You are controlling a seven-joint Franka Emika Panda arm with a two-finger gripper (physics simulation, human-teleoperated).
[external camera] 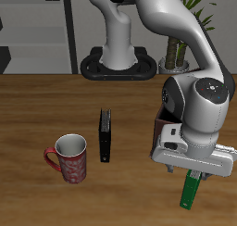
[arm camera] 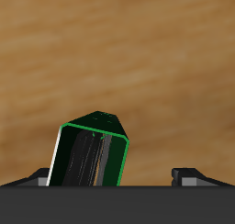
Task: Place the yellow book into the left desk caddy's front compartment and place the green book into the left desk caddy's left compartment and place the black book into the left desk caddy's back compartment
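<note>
Green book between open jaws, caddy close behind

Jaws [external camera: 189, 177] were open around the green book [external camera: 189, 192]. The book stood upright between them, long side up and down, on the bare desk [external camera: 37, 109] near its front edge. The left desk caddy [external camera: 163, 123] sat just behind the arm, mostly hidden, so what was in it could not be seen. My guess: the book had to go back and up over the caddy wall. The black book [external camera: 106, 135] stood on its edge beside the mug [external camera: 70, 158]. No yellow book showed.
</note>
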